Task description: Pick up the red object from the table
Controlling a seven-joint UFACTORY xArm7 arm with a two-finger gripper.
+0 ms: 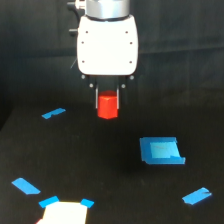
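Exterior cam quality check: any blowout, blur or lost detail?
Exterior view: soft all over; white gripper body near blown out, white patch at bottom fully clipped; table crushed to black, no shadows readable; red object saturated, edges smeared, fingers still visible.

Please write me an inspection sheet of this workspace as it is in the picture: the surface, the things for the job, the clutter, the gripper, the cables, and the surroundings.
Surface: black matte table, flat, dark all over.
Job's things: red block, small and stubby, sits between the gripper's fingers; whether it touches the table or is lifted cannot be told.
Clutter: blue square patch toward the exterior view's right; blue tape strips at the left, lower left and lower right; a white piece with blue tape corners at the bottom edge.
Gripper: gripper with white body points down, fingers closed on both sides of the red block.
Cables: a short black cable at the upper left of the gripper.
Surroundings: dark backdrop, nothing else seen.
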